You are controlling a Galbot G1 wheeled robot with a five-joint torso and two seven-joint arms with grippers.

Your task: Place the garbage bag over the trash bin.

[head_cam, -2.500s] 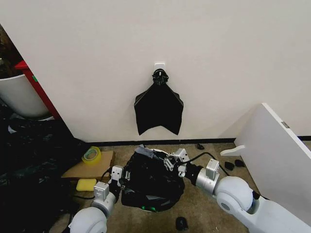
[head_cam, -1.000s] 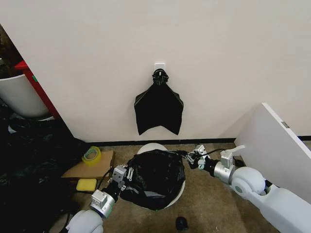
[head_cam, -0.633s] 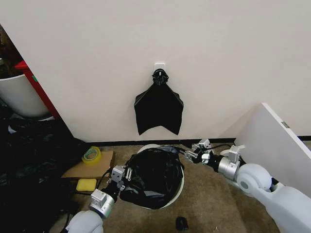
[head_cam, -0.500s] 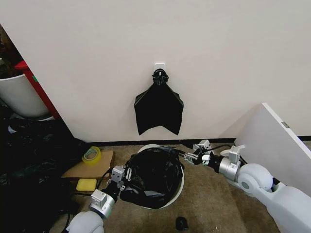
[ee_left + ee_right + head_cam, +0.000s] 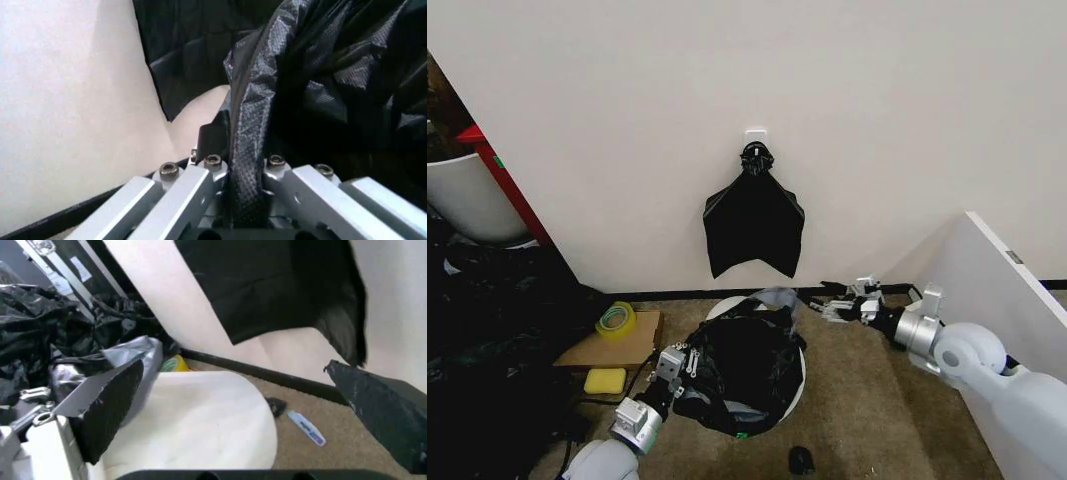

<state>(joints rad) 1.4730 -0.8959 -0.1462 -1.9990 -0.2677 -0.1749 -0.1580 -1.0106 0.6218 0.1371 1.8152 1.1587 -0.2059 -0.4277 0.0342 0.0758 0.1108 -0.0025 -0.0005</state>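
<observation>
The trash bin (image 5: 802, 372) is a round white bucket on the carpet below the wall. The garbage bag (image 5: 747, 360), glossy and black, lies crumpled over its mouth, with a grey flap sticking up at the far rim. My left gripper (image 5: 685, 362) is at the bin's left side, shut on a fold of the bag (image 5: 243, 150); in the left wrist view that gripper (image 5: 241, 165) pinches the plastic between its metal fingers. My right gripper (image 5: 839, 311) hovers to the right of the bin, clear of the bag. In the right wrist view that gripper (image 5: 233, 367) is open and holds nothing, with the bin (image 5: 200, 425) ahead.
A flat bunch of black bags (image 5: 753, 225) hangs on the wall above the bin. To the left are a tape roll (image 5: 614, 318), a yellow sponge (image 5: 605, 380) and dark sheeting (image 5: 487, 330). A white board (image 5: 997, 300) leans at the right. A small black object (image 5: 800, 460) lies nearer.
My right gripper has let go of the bag's far edge and drawn back to the right. The freed flap now stands loose at the rim. The left gripper keeps its hold.
</observation>
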